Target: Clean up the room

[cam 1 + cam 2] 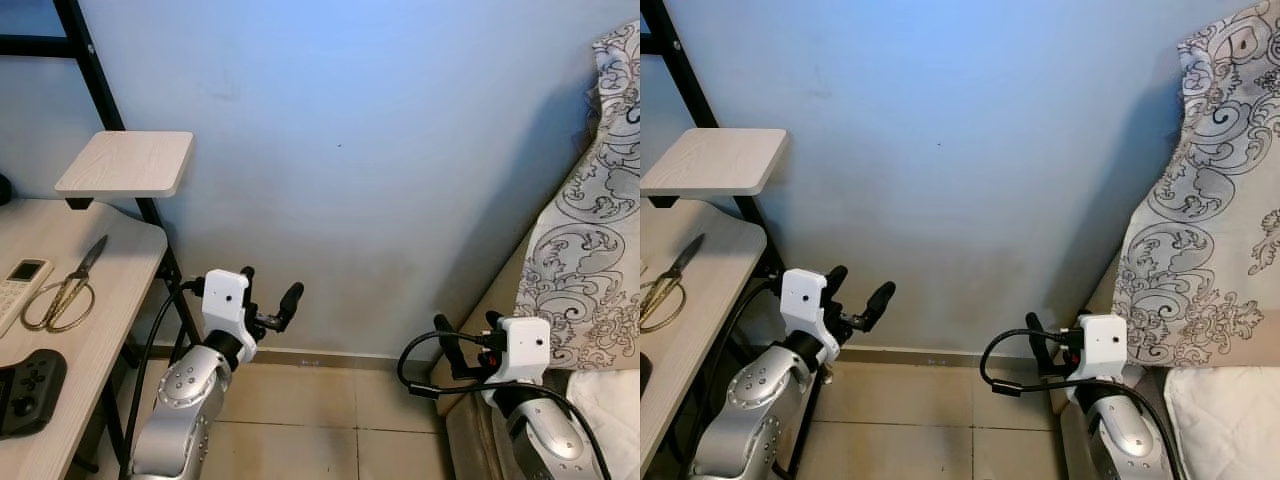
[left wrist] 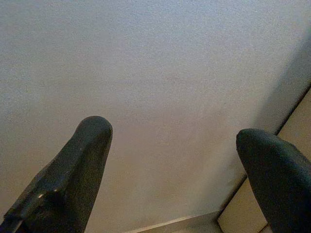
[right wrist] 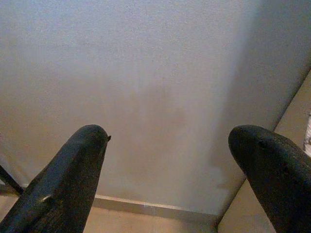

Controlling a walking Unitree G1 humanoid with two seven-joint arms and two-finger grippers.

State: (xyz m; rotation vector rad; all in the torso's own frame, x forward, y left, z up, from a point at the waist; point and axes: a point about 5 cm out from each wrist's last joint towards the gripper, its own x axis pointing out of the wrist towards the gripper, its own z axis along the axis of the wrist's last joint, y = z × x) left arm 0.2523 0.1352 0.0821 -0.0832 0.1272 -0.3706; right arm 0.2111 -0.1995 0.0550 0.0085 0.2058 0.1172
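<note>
Now | left hand [image 1: 268, 298] spread | right hand [image 1: 466, 335] spread | scissors [image 1: 66, 288] on desk [image 1: 110, 300]

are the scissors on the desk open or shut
Shut, as far as shows: the scissors lie flat on the desk, blades together as one narrow point, gold handle loops side by side.

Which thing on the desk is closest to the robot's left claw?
The scissors: they lie nearer the left gripper than the remote control or the black game controller.
</note>
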